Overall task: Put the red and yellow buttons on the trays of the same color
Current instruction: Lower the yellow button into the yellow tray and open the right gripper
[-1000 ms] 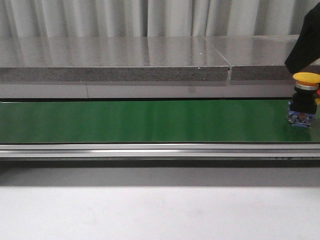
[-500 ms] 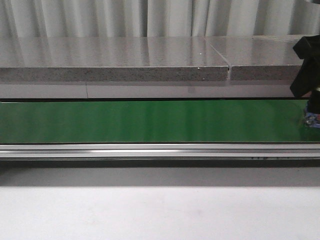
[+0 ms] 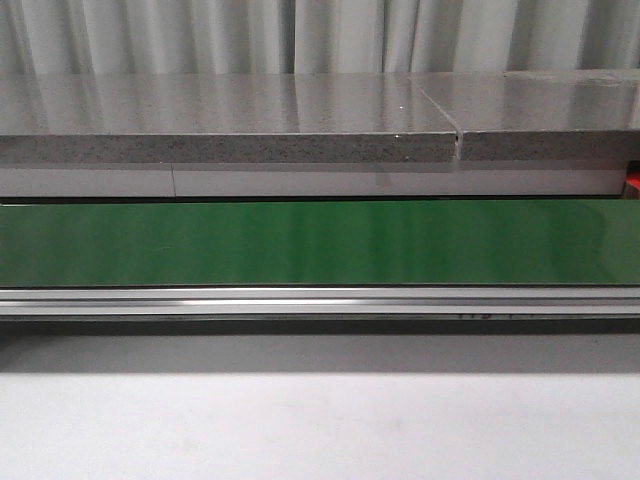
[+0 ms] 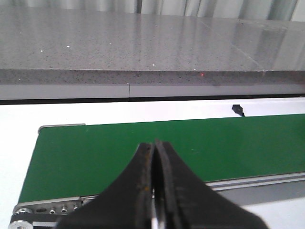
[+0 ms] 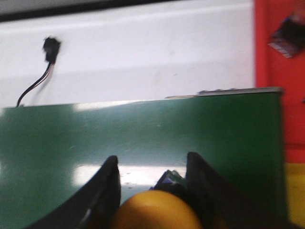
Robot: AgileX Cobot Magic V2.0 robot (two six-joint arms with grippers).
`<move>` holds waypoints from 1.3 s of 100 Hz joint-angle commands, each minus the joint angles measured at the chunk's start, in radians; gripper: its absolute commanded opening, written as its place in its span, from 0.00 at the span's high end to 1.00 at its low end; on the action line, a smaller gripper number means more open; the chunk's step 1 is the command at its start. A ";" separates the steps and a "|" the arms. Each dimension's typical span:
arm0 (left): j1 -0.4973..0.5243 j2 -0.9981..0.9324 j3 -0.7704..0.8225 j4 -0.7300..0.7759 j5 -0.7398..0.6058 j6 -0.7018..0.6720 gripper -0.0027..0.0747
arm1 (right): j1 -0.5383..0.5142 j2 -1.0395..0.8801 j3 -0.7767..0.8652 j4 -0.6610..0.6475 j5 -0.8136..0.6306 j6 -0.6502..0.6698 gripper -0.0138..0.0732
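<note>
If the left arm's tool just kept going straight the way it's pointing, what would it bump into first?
Probably the green belt. The left tool, shut and empty, points out over it, with the white table and the grey stone ledge lying further along. How steeply it aims down is unclear, so it might pass over the belt.

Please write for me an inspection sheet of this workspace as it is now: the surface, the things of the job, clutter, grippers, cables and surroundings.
Surface: green conveyor belt, bare in the front view; white table before it.
Job's things: yellow button between the right gripper's fingers, above the belt; red tray and a strip of yellow tray beyond the belt's end.
Clutter: dark blurred object on the red tray, cannot identify.
Grippers: left gripper shut, empty; right gripper shut on the yellow button.
Cables: thin cable with black plug on the white surface.
Surroundings: grey stone ledge, curtain behind.
</note>
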 commanded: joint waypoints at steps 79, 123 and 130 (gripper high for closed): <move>-0.009 0.010 -0.025 -0.010 -0.068 -0.001 0.99 | -0.622 -0.022 0.129 0.007 -0.298 0.186 0.68; -0.009 0.010 -0.025 -0.010 -0.068 -0.001 0.99 | -0.566 0.058 0.291 0.009 -0.454 0.188 0.68; -0.009 0.010 -0.025 -0.010 -0.068 -0.001 0.99 | -0.552 0.077 0.291 0.009 -0.463 0.187 0.68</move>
